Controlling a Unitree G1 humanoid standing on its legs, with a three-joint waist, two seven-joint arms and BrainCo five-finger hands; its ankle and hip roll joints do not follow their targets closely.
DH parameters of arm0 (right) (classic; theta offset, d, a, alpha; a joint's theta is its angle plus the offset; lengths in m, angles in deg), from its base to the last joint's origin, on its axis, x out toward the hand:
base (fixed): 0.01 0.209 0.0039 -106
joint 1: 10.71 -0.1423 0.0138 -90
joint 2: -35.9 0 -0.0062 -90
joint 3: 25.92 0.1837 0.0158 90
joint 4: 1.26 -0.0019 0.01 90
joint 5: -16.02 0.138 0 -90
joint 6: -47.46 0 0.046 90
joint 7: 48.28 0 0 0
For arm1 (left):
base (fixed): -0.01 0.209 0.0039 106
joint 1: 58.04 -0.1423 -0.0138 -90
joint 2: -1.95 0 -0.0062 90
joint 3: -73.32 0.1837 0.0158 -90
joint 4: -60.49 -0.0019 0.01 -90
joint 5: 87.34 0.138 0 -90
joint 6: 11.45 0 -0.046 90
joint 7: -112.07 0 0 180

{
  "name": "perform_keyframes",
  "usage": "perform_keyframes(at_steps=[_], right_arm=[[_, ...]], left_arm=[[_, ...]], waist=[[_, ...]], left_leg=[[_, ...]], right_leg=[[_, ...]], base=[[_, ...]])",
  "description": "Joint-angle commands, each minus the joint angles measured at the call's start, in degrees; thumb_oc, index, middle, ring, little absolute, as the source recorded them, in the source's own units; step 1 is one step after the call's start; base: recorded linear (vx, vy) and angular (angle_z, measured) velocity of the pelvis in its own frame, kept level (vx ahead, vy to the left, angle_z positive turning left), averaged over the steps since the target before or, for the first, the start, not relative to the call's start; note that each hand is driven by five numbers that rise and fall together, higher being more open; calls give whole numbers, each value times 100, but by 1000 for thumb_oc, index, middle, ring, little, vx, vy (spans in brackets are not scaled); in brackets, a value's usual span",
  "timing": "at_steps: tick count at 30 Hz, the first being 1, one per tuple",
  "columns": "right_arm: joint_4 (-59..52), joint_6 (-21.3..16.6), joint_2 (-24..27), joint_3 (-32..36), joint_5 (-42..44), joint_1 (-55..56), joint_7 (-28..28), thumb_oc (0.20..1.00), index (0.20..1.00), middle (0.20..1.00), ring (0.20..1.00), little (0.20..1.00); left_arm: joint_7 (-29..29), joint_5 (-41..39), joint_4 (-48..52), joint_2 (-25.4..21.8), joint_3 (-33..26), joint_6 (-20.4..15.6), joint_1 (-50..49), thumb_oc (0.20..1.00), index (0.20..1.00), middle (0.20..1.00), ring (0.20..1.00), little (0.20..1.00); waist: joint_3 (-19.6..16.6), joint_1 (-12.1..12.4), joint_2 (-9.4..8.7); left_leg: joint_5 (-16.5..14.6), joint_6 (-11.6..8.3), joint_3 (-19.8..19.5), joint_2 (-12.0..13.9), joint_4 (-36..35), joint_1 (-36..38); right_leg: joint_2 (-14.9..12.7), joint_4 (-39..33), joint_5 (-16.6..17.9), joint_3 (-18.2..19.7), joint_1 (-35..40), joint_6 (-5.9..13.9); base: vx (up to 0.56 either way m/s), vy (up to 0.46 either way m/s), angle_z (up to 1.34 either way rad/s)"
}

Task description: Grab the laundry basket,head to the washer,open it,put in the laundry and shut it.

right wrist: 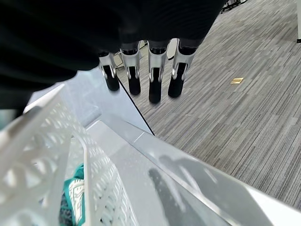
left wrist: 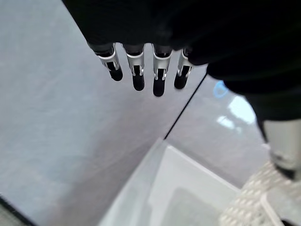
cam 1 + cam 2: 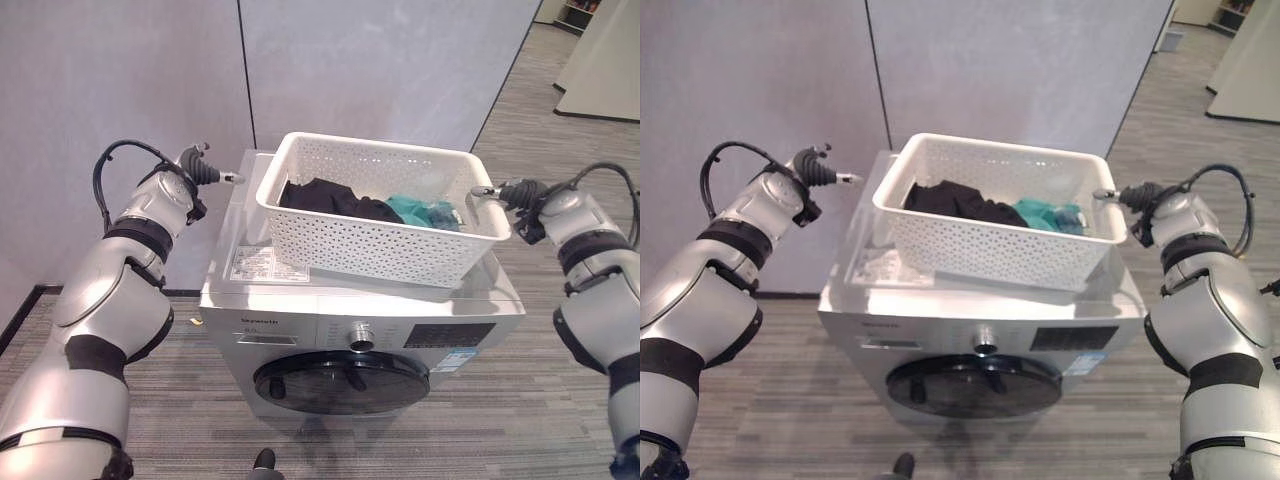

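Basket parked on the washer, both hands off it.

Your left hand (image 3: 200,168) hangs just beside the basket (image 3: 370,235), fingers straight and holding nothing; the right hand (image 3: 505,192) sits relaxed at the right rim, gripping nothing either. The basket, with dark and teal laundry (image 3: 335,200), lies long axis across the washer (image 3: 300,300) top. The door (image 3: 340,383) is below, front and centre, closed, about equally far from each hand. The right wrist view shows a gap between fingers (image 1: 155,92) and rim.
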Motion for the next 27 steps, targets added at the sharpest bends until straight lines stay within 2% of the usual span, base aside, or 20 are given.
perform_keyframes(at_steps=[1,4,5,8,9,12,14,15,16,17,18,19,20,21,22,23,25,26,27], right_arm=[[424,-131,704,-258,-142,-657,-278,1000,1000,1000,1000,1000],[447,-161,843,-65,28,-616,-430,1000,1000,1000,1000,1000],[310,-254,923,197,339,-556,-674,1000,1000,1000,1000,1000],[135,-312,941,323,535,-474,-765,1000,1000,1000,1000,1000],[-28,-390,999,478,821,-442,-889,1000,1000,1000,1000,1000],[-196,-454,1082,634,991,-324,-955,1000,1000,1000,1000,1000],[-646,-564,1342,984,1193,8,-1078,1000,1000,1000,1000,1000],[-667,-558,1344,1000,1189,34,-1084,1000,1000,1000,1000,1000],[-1297,-652,1650,1428,1213,526,-1216,1000,1000,1000,1000,1000],[-1350,-637,1654,1474,1200,598,-1228,1000,1000,1000,1000,1000],[-2311,-683,1963,2197,1107,1494,-1359,1000,1000,1000,1000,1000],[-2370,-664,1960,2255,1092,1585,-1368,1000,1000,1000,1000,1000],[-3006,-676,2053,2903,1035,2369,-1416,1000,1000,1000,1000,1000],[-3944,-749,2027,4095,884,3801,-1484,1000,1000,1000,1000,1000],[-4329,-760,1955,4642,768,4452,-1531,1000,1000,1000,1000,1000],[-4385,-742,1944,4681,755,4528,-1528,1000,1000,1000,1000,1000],[-4913,-765,1785,5439,554,5455,-1565,1000,1000,1000,1000,1000],[-5662,-870,1391,6347,529,6416,-1530,1000,1000,1000,1000,1000],[-5729,-842,1373,6351,519,6472,-1522,1000,1000,1000,1000,1000]], left_arm=[[-64,217,-372,-113,4,-172,688,1000,1000,1000,1000,1000],[-122,101,-314,-64,-60,-210,700,1000,1000,1000,1000,1000],[-286,-223,-271,-88,-215,-308,766,1000,1000,1000,1000,1000],[-384,-394,-296,-200,-305,-364,805,1000,1000,1000,1000,1000],[-511,-482,-292,-376,-375,-451,841,1000,1000,1000,1000,1000],[-579,-552,-200,-559,-493,-529,776,1000,1000,1000,1000,1000],[-724,-822,317,-911,-876,-664,510,1000,1000,1000,1000,1000],[-729,-819,341,-917,-882,-654,491,1000,1000,1000,1000,1000],[-860,-917,1067,-1302,-1305,-739,72,1000,1000,1000,1000,1000],[-869,-905,1122,-1312,-1325,-718,21,1000,1000,1000,1000,1000],[-930,-991,2279,-1758,-2000,-776,-775,1000,1000,1000,1000,1000],[-936,-978,2329,-1763,-2016,-754,-829,1000,1000,1000,1000,1000],[-943,-1021,2996,-1993,-2527,-787,-1468,1000,1000,1000,1000,1000],[-894,-1040,4051,-2297,-3592,-847,-2890,1000,1000,1000,1000,1000],[-895,-999,4483,-2353,-4130,-866,-3631,1000,1000,1000,1000,1000],[-893,-986,4538,-2348,-4168,-847,-3707,1000,1000,1000,1000,1000],[-914,-732,5090,-2334,-5105,-831,-4917,1000,1000,1000,1000,1000],[-1147,-23,5696,-2092,-6431,-777,-6422,1000,1000,1000,1000,1000],[-1131,-5,5793,-2064,-6517,-741,-6552,1000,1000,1000,1000,1000]], waist=[[229,129,123],[225,127,148],[208,114,201],[184,96,222],[157,73,242],[138,69,245],[119,52,242],[113,53,241],[132,42,240],[115,45,236],[128,39,228],[96,45,225],[79,43,218],[99,56,190],[95,71,176],[61,76,185],[43,91,164],[77,103,107],[35,95,125]], left_leg=[[-110,-95,322,403,174,398],[-131,-95,278,363,126,378],[-176,-93,261,321,63,398],[-217,-82,289,305,14,445],[-269,-74,336,288,-9,492],[-299,-65,374,287,-30,535],[-349,-56,408,280,-54,586],[-349,-56,410,280,-55,589],[-376,-44,427,276,-71,601],[-377,-44,428,276,-71,605],[-373,-21,438,254,-73,579],[-413,-31,441,271,-89,611],[-436,-18,438,273,-96,610],[-422,14,443,248,-70,574],[-443,20,445,248,-74,586],[-506,7,452,274,-101,639],[-549,22,455,268,-102,657],[-546,51,495,232,-87,634],[-629,35,512,267,-120,706]], right_leg=[[-249,407,-425,-78,-32,117],[-277,368,-413,-143,-9,129],[-329,349,-393,-185,12,146],[-346,333,-378,-166,27,157],[-369,327,-369,-134,37,174],[-391,331,-363,-112,42,186],[-419,337,-355,-96,46,199],[-419,338,-355,-94,48,200],[-433,333,-352,-91,43,208],[-432,334,-352,-90,47,208],[-465,318,-307,-95,16,212],[-449,309,-345,-91,43,217],[-458,304,-347,-92,38,216],[-488,298,-293,-90,5,204],[-486,278,-292,-73,16,203],[-462,260,-350,-65,61,211],[-465,216,-344,-40,71,209],[-496,158,-249,22,15,202],[-463,131,-319,42,73,211]], base=[[-4,4,9],[5,15,12],[19,29,18],[29,43,8],[29,52,-2],[25,45,-7],[29,45,-3],[16,36,-7],[9,24,-7],[-11,50,-5],[0,0,0],[0,0,0],[0,0,0],[-9,36,-1],[0,0,0],[0,0,0],[31,2,-5],[87,-14,-15],[-18,-3,-26]])
